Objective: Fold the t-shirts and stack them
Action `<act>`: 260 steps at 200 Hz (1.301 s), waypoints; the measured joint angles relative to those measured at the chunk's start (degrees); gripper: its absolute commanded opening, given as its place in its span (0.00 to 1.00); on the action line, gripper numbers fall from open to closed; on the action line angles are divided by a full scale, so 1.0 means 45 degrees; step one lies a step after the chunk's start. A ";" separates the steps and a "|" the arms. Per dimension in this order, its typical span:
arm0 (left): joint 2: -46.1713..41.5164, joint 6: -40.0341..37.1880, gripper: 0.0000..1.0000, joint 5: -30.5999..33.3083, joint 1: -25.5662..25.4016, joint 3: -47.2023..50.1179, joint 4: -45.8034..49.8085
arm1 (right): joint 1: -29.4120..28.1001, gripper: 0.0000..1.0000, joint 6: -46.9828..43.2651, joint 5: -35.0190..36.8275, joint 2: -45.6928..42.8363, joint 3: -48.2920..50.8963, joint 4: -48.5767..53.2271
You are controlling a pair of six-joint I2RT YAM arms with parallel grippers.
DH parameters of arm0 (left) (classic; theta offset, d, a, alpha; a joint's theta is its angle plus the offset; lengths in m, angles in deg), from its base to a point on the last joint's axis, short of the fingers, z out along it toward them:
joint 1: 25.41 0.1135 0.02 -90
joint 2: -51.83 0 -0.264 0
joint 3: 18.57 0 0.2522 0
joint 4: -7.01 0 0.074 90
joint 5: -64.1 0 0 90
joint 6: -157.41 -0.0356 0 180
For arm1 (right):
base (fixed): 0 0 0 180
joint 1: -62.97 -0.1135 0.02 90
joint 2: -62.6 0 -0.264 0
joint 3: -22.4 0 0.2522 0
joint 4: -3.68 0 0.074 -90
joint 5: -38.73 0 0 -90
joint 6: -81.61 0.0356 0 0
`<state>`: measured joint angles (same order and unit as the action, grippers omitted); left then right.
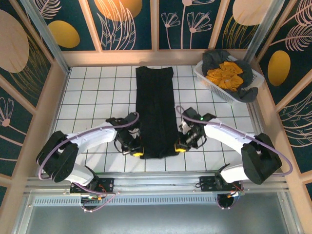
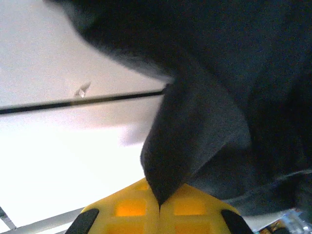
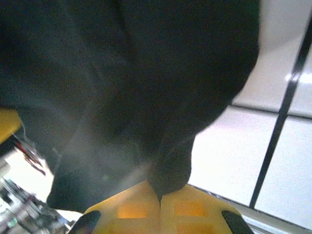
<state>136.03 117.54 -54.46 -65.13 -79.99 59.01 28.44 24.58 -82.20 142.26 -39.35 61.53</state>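
A: Holding the near end of the black shirt [image 1: 155,112] by both corners: clamped tight in the fully closed left gripper [image 1: 138,153] on one side, and likewise in the closed right gripper [image 1: 180,148] on the other.

B: Lying where?

A: Stretched as a long narrow strip down the middle of the table [image 1: 92,97], near end close to the arm bases. Heaped in the basket [image 1: 207,78] at far right, a yellow shirt [image 1: 226,75] and a dark grey shirt [image 1: 217,58].

B: Best way to fold, then?

A: Probably lift both corners together, level, only just off the surface. Carry forward over the strip at a matching pace, keep the edge taut between the clamps, lay end on end, then let go.

B: Risk?

A: Uneven pace, likely a skewed fold.
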 measured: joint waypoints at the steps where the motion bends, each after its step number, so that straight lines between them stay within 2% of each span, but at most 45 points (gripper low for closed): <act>1: -0.0005 0.0000 0.00 -0.0005 0.0044 -0.0024 -0.0005 | 0.0063 0.00 -0.0005 0.0053 0.0044 -0.0136 0.0049; 37: 0.0680 -0.0029 0.00 0.0078 0.1783 -0.2200 -0.0015 | 0.0690 0.00 -0.0010 0.1127 0.1880 -0.3332 0.0568; 71: 0.2322 -0.0457 0.00 0.0529 0.2657 -0.4813 -0.0160 | 0.1511 0.00 -0.0015 0.1817 0.3983 -0.5751 0.0539; 109: 0.4226 -0.0461 0.00 0.0840 0.3750 -0.5799 -0.0665 | 0.2200 0.00 -0.0015 0.2234 0.6261 -0.7630 0.0155; 151: 0.6683 -0.0481 0.00 0.1049 0.4386 -0.7310 -0.1127 | 0.2705 0.00 -0.0175 0.2225 0.8505 -0.9758 -0.0078; 158: 0.6941 -0.0491 0.08 0.1122 0.4435 -0.7587 -0.1156 | 0.2778 0.00 -0.0233 0.2195 0.8806 -1.0069 -0.0121; 166: 0.7174 -0.0515 0.20 0.1175 0.4478 -0.7873 -0.1190 | 0.2861 0.11 -0.0267 0.2191 0.9073 -1.0312 -0.0170; 173: 0.7320 -0.0534 0.33 0.1248 0.4507 -0.8077 -0.1229 | 0.2943 0.26 -0.0311 0.2186 0.9262 -1.0433 -0.0228; 182: 0.7461 -0.0539 0.48 0.1428 0.4541 -0.8315 -0.1224 | 0.3045 0.39 -0.0379 0.2186 0.9413 -1.0482 -0.0291; 195: 0.7524 -0.0549 0.60 0.1768 0.4600 -0.8544 -0.1219 | 0.3211 0.51 -0.0597 0.2205 0.9466 -1.0482 -0.0355; 201: 0.7490 -0.0544 0.62 0.1928 0.4605 -0.8563 -0.1229 | 0.3283 0.55 -0.0690 0.2205 0.9466 -1.0496 -0.0369; 204: 0.7451 -0.0549 0.63 0.1996 0.4605 -0.8563 -0.1219 | 0.3317 0.61 -0.0627 0.2215 0.9462 -1.0520 -0.0379; 214: 0.7208 -0.0539 0.64 0.2297 0.4639 -0.8417 -0.1268 | 0.3424 0.65 -0.0874 0.2249 0.9428 -1.0588 -0.0447; 239: 0.5464 -0.0418 0.66 0.2628 0.4663 -0.6795 -0.1428 | 0.3546 0.67 -0.1035 0.2555 0.8738 -1.0219 -0.0631; 260: 0.3172 0.0194 0.66 0.2302 0.4658 -0.4381 -0.1846 | 0.3551 0.67 -0.1020 0.2633 0.6771 -0.8170 -0.1146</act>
<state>150.31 118.41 -44.10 -44.17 -99.71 50.71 44.42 19.99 -70.36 172.72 -76.11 56.37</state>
